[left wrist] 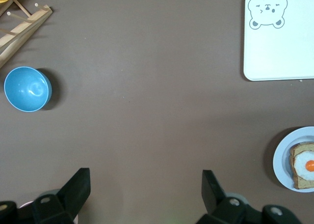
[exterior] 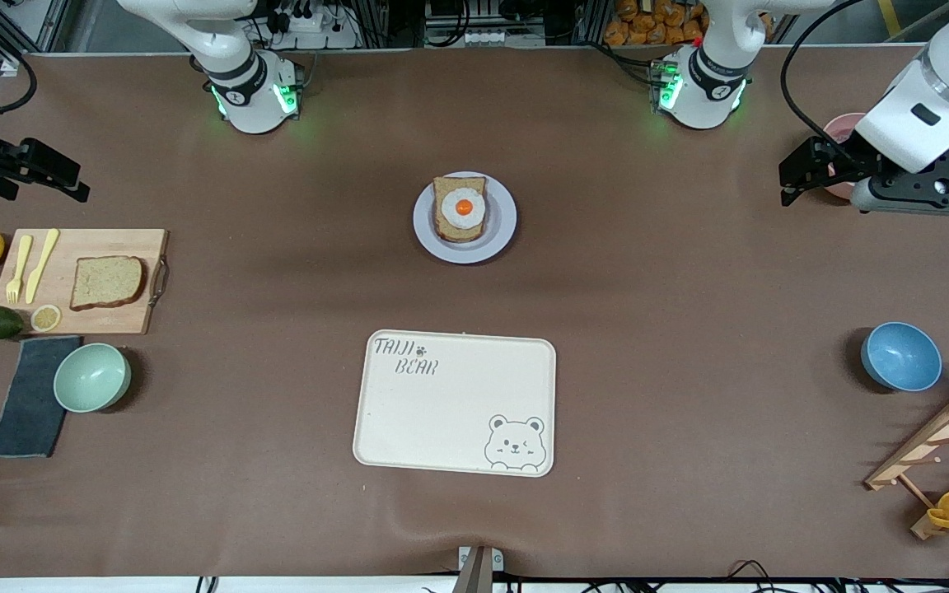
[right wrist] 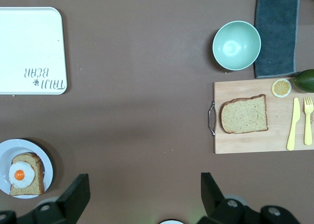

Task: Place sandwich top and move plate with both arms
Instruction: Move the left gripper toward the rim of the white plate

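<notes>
The sandwich top (exterior: pixel 108 282), a plain brown bread slice, lies on a wooden cutting board (exterior: pixel 124 319) at the right arm's end of the table; it also shows in the right wrist view (right wrist: pixel 244 114). The pale plate (exterior: pixel 425 226) sits mid-table and bears a bread slice with a fried egg (exterior: pixel 463 207). The plate also shows in both wrist views (left wrist: pixel 280 160) (right wrist: pixel 10 146). My right gripper (exterior: pixel 79 186) (right wrist: pixel 144 181) hangs open and empty over the right arm's end of the table. My left gripper (exterior: pixel 786 185) (left wrist: pixel 144 177) hangs open and empty over the left arm's end.
A cream bear-printed tray (exterior: pixel 455 403) lies nearer the camera than the plate. A green bowl (exterior: pixel 92 376), dark cloth (exterior: pixel 30 395), lemons, avocado and yellow cutlery are around the board. A blue bowl (exterior: pixel 900 356), wooden rack (exterior: pixel 944 445) and pink bowl (exterior: pixel 841 128) are at the left arm's end.
</notes>
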You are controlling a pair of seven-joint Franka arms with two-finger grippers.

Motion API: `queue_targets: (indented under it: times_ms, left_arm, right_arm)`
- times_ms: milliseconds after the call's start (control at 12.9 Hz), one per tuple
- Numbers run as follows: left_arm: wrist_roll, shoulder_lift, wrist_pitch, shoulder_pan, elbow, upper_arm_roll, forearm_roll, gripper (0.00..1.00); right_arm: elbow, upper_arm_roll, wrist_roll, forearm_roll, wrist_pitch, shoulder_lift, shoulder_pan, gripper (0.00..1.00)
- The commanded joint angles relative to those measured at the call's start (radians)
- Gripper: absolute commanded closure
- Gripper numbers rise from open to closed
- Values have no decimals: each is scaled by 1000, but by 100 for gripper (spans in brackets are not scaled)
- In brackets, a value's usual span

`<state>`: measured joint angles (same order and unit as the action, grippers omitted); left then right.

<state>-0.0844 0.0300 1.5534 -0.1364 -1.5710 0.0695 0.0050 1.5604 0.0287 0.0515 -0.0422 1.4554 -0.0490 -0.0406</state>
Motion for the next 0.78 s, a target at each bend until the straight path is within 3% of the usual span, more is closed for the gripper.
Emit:
queue_targets:
  times_ms: [0, 543, 698]
  left_arm:
    - [5, -10, -7, 0, 25, 13, -11, 0]
    - [9, -53, -9, -5, 59, 16, -14, 0]
    - [11, -53, -12, 12, 36, 21, -84, 0]
  right_arm:
    - [7, 10, -10, 1, -3, -8, -16, 0]
    - [9, 10, -10, -1, -7, -8, -18, 0]
    - [10, 8, -10, -1, -7, -8, -18, 0]
